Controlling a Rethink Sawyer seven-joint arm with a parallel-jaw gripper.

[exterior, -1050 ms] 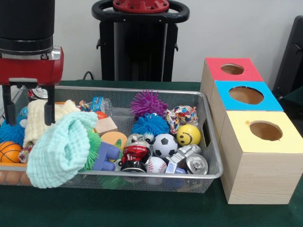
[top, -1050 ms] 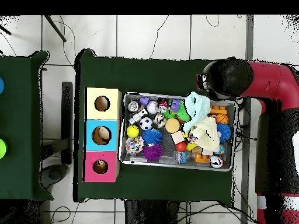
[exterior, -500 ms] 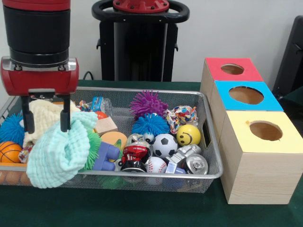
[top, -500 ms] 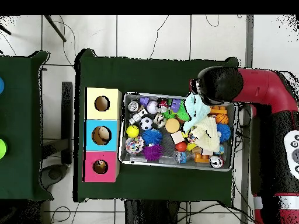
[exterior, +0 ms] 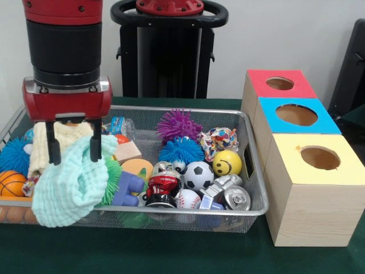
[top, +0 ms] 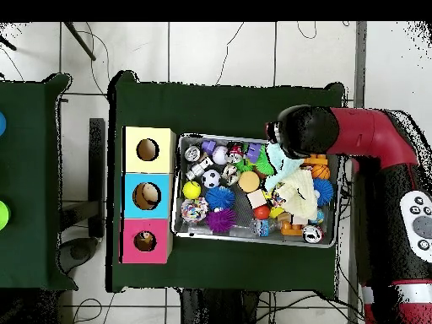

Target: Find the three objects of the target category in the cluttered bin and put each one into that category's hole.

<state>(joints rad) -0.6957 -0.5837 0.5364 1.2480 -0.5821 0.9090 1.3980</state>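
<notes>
three wooden boxes are lined up beside the wire bin (exterior: pixel 251 171), topped red (exterior: pixel 279 83), blue (exterior: pixel 296 115) and yellow (exterior: pixel 319 158), each with a round hole. the bin is packed with clutter: a mint cloth (exterior: pixel 74 177) at its 8 o'clock side, a cream cloth (exterior: pixel 54 142) behind it, a soccer ball (exterior: pixel 198 174), a yellow smiley ball (exterior: pixel 227 162) and a crushed can (exterior: pixel 235 198) toward 4 o'clock. the gripper (exterior: pixel 74 149) is seen with fingers spread, hovering above the mint cloth without pinching it. the target category cannot be told.
</notes>
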